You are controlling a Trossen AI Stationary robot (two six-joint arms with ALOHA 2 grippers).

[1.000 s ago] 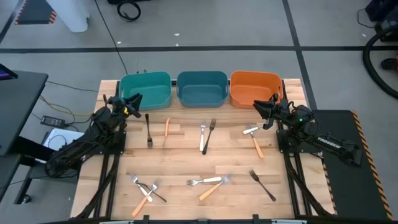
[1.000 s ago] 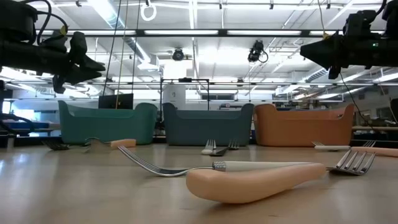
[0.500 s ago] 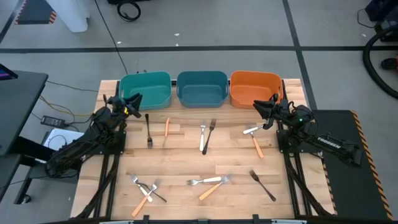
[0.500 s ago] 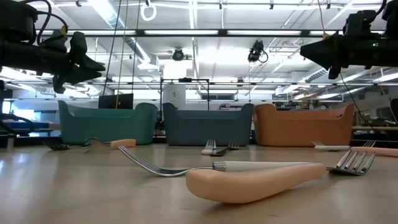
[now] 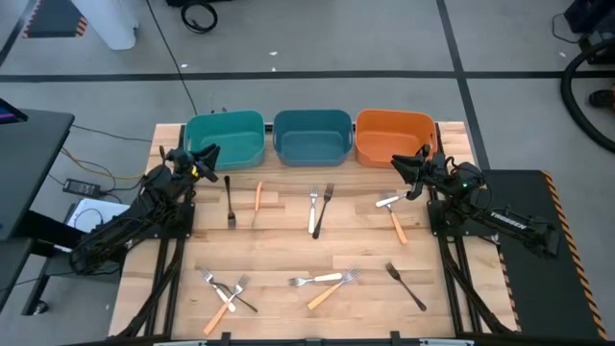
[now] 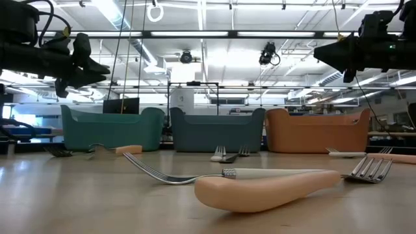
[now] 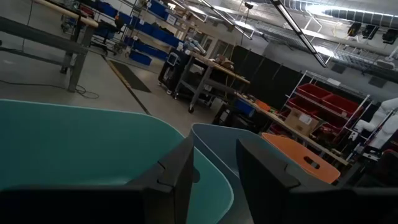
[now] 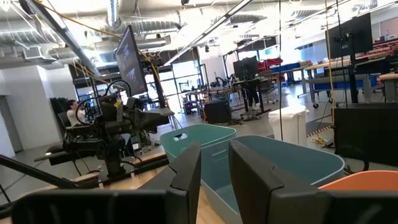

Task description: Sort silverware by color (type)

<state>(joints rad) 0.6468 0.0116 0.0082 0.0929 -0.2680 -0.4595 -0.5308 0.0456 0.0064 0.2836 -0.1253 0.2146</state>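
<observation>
High view: left tool empty, fingers gapped; black fork just at its 5 o'clock, axis 12–6. Right tool likewise; orange fork at its 6 o'clock.
Wrist views: both gaps narrow, empty.
</observation>
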